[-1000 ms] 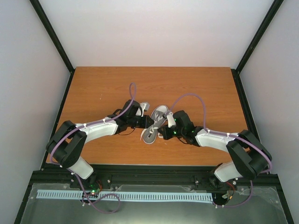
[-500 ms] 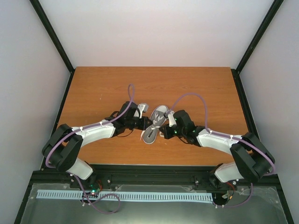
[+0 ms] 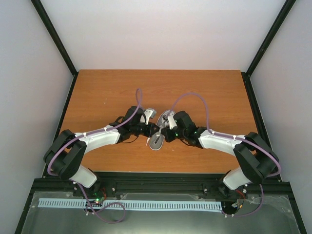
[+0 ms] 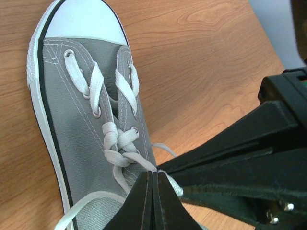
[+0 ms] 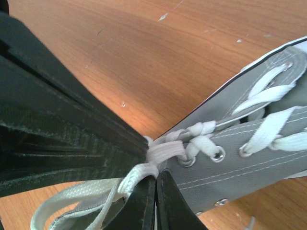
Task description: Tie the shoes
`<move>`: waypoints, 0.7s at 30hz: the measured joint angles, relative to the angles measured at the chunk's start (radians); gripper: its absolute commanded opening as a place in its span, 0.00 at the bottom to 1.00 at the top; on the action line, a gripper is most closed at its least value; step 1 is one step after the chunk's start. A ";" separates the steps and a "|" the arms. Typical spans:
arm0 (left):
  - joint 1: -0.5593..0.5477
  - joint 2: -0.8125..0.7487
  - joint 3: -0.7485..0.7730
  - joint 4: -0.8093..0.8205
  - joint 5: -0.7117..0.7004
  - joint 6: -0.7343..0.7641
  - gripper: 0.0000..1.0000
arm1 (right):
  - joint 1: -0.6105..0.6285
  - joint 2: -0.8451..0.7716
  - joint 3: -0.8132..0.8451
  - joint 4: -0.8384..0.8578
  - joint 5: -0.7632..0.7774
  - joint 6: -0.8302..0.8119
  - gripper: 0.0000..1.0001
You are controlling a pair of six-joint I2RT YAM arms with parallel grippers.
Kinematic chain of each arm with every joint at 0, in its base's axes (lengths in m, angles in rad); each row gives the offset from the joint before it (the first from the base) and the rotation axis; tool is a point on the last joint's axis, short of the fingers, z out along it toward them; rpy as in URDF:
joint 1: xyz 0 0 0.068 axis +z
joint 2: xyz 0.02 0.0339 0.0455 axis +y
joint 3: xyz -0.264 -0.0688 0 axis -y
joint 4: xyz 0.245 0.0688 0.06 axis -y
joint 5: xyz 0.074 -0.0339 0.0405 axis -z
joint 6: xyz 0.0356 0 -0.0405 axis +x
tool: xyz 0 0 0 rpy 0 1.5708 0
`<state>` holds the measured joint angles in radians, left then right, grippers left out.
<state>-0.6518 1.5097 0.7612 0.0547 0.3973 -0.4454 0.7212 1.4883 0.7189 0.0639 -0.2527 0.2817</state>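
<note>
Pinching flat laces [image 4: 117, 143], canvas sneaker [image 4: 72, 112]: left claw [image 4: 153, 176], right claw [image 5: 156, 181]

Lab test cell: white panels [image 3: 161, 34], black frame [image 3: 52, 35], wooden table [image 3: 97, 92].

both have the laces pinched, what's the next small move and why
Probably draw them apart sideways: the left end effector and right end effector are each shut on lace beside the knot on the sneaker, so pulling should cinch it.
</note>
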 measured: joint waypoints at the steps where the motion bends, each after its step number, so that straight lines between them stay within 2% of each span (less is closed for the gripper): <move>1: 0.000 0.000 0.000 0.000 0.000 0.002 0.01 | 0.003 0.006 0.001 0.000 -0.004 -0.004 0.03; 21: 0.000 -0.043 -0.061 0.072 -0.016 0.001 0.01 | 0.026 0.098 0.008 0.045 -0.008 0.016 0.03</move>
<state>-0.6518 1.4666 0.6998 0.1265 0.3817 -0.4446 0.7471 1.5860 0.7269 0.1093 -0.2611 0.2974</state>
